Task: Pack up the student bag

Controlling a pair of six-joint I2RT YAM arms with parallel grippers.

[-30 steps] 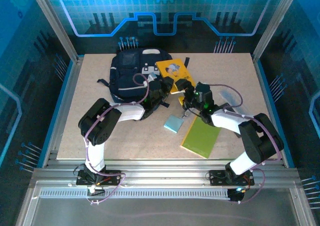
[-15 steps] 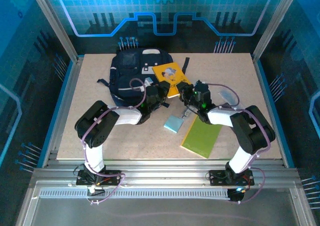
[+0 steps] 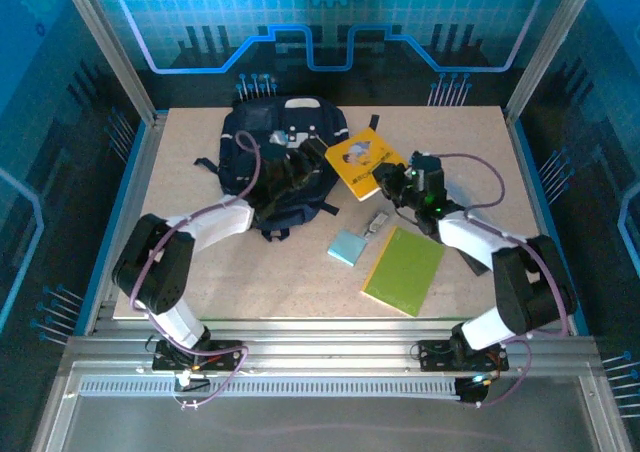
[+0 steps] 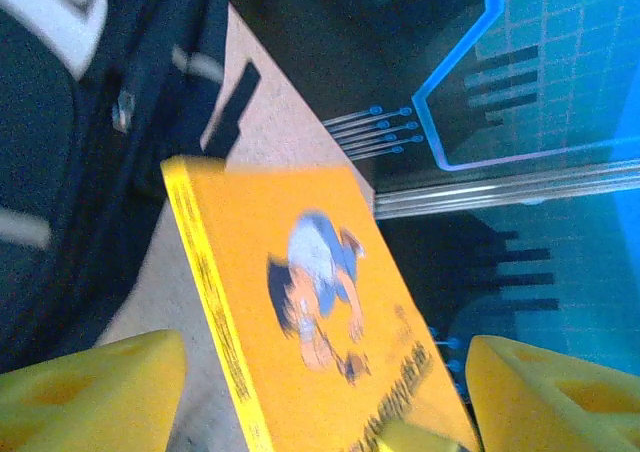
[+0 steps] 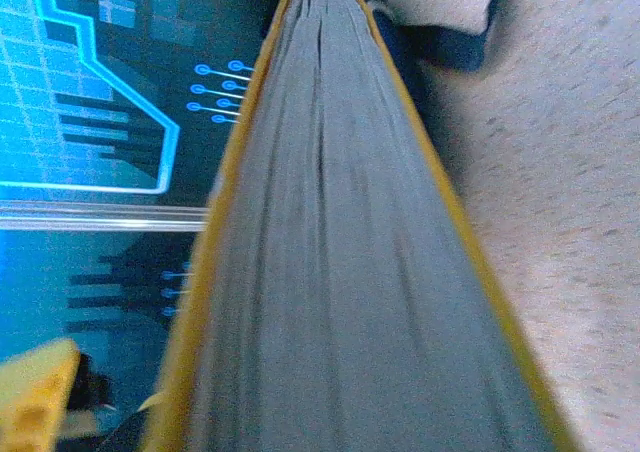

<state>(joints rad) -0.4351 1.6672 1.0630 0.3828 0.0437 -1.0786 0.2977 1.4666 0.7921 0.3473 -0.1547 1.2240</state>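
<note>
Dark navy fabric student bag (image 3: 262, 142): far left on speckled board table (image 3: 200, 262). Left gripper (image 3: 288, 167): over it, jaws wide. Yellow paperback (image 3: 365, 162): tilted alongside, pinched by right gripper (image 3: 402, 182). Glossy green book (image 3: 403, 270), pale blue card (image 3: 347, 246): nearer.

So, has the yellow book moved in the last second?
Yes. The yellow book shifted right, further off the bag; the green book stayed put.

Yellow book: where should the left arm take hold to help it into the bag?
By the spine edge, coming from the student bag side. The yellow book is held tilted off the table, the right gripper pinches its page edge, and the spine faces the open left fingers.
</note>
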